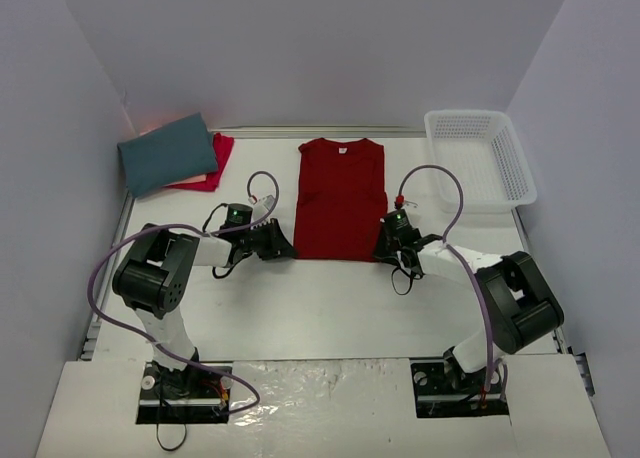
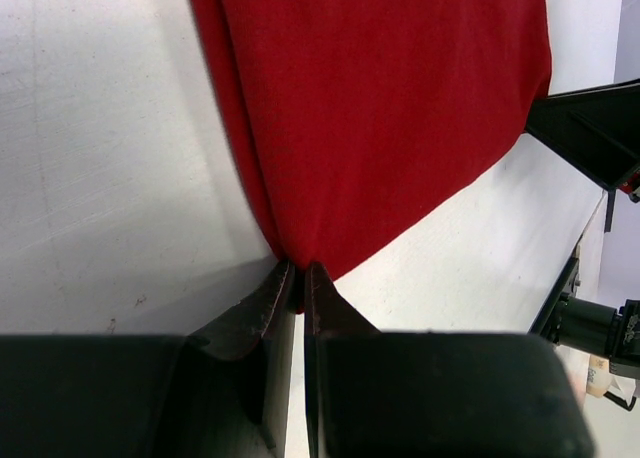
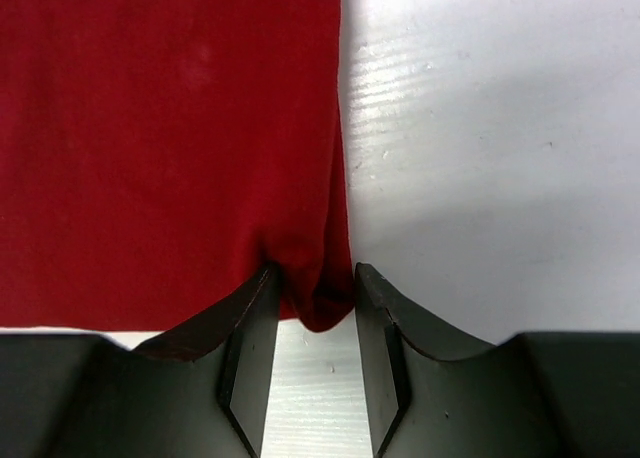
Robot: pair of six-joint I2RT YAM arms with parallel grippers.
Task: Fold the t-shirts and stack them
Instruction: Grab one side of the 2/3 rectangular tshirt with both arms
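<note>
Gripping near corners of the red t-shirt [image 1: 340, 198] are left tool [image 2: 300, 276] and right tool [image 3: 312, 296].

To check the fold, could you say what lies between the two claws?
The red shirt's bottom edge, corners pinched by the left claw and right claw; top view.

White table [image 1: 330, 308], pale lilac walls [image 1: 300, 48]

1 deep red t-shirt [image 1: 340, 198], 1 slate-teal t-shirt [image 1: 167, 154], 1 pinkish-red t-shirt [image 1: 221, 152], 1 white mesh basket [image 1: 482, 164]
</note>
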